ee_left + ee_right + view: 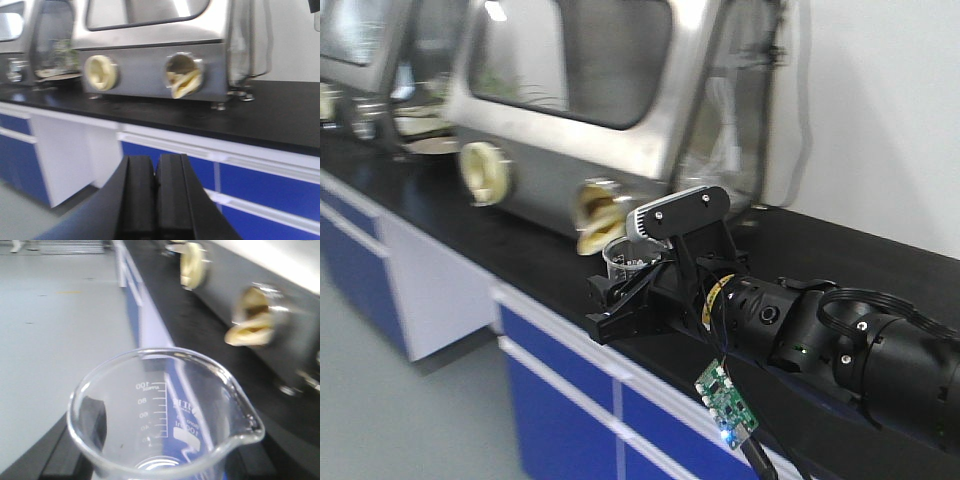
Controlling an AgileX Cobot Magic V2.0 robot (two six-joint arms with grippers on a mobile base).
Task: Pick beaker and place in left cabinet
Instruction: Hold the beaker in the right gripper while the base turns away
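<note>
Beaker point(165, 410) upright, level right pincer point(160, 465) gripping

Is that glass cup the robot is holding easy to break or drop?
The beaker looks like thin clear glass, so it would probably crack if squeezed hard or dropped. Its smooth wall may slip in the right hand. It looks empty, so it is likely light.
</note>
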